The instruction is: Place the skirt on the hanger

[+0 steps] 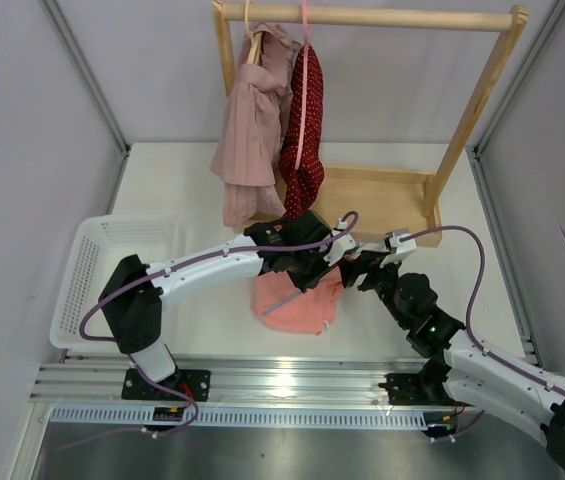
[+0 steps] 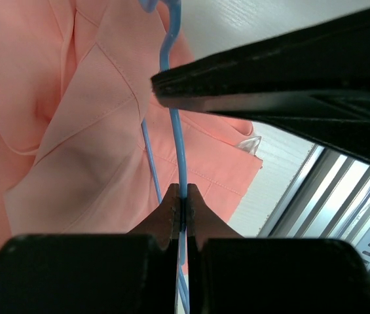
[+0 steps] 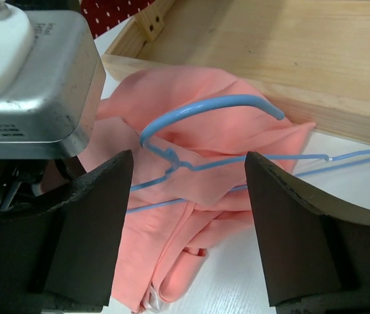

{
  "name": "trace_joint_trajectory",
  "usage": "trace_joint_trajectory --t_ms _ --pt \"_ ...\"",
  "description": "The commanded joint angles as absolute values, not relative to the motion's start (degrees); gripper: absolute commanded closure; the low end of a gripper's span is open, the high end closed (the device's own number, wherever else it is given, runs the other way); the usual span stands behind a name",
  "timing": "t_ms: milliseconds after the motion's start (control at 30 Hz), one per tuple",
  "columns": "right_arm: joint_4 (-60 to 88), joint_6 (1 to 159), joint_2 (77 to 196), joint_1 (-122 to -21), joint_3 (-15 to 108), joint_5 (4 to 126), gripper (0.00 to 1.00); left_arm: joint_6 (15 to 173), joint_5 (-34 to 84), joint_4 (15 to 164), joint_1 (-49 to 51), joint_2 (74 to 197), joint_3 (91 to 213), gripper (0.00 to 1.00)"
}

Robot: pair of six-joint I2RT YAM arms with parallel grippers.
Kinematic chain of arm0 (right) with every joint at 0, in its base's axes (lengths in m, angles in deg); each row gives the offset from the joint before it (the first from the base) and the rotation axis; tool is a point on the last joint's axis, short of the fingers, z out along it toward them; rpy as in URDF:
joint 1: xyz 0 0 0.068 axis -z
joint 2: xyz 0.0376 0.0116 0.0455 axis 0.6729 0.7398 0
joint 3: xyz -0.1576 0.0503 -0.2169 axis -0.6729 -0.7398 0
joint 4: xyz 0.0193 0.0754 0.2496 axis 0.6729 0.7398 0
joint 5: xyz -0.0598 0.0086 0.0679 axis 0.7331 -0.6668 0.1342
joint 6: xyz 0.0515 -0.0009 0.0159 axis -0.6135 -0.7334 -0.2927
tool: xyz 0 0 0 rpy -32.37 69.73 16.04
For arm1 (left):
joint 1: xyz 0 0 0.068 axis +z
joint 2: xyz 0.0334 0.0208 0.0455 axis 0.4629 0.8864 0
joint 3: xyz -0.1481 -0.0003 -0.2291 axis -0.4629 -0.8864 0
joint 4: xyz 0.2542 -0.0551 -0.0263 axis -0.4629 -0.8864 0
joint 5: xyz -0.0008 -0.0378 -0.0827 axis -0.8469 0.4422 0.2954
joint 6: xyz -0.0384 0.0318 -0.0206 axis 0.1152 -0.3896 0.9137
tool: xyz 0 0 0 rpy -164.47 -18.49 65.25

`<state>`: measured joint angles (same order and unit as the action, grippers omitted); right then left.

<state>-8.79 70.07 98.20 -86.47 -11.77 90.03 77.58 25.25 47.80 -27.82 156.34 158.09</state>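
While the left gripper (image 2: 182, 197) is pinching the hanger (image 3: 170, 157) wire, the wide-open right gripper (image 3: 186, 162) should be taking that wire near the hook.

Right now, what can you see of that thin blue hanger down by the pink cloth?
The thin light-blue wire hanger has a curved hook, a twisted neck and a slim triangular frame. It sits across the crumpled salmon-pink cloth skirt, hook toward the wooden rack base, one shoulder reaching past the cloth over the white table. The left arm's fingers are pinched shut on its wire. The skirt is already threaded on it.
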Motion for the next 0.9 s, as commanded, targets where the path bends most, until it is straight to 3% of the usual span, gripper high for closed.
trace_joint_trajectory --t_ms 0,367,467,667,700,867 --pt "-14.2 71.8 100.9 -86.9 -9.6 93.0 0.26 78.0 26.4 46.0 -27.2 156.6 160.0 1.0" --pt "-23.2 72.6 110.7 -87.0 -9.8 94.1 0.41 78.0 26.8 45.7 -27.2 156.9 160.4 1.0" --pt "-24.2 72.9 110.9 -87.0 -9.8 95.1 0.5 78.0 26.7 45.6 -27.2 156.8 160.4 1.0" --pt "-22.2 73.4 110.3 -87.1 -9.3 95.8 0.78 78.6 26.2 46.4 -27.2 156.2 160.7 0.99" --pt "-21.8 73.4 109.9 -87.1 -9.3 95.8 0.86 78.7 25.9 46.7 -27.2 156.0 160.7 0.98" --pt "-19.7 73.1 108.0 -87.1 -10.1 96.0 0.99 81.2 24.4 48.8 -26.6 153.8 160.3 0.81"
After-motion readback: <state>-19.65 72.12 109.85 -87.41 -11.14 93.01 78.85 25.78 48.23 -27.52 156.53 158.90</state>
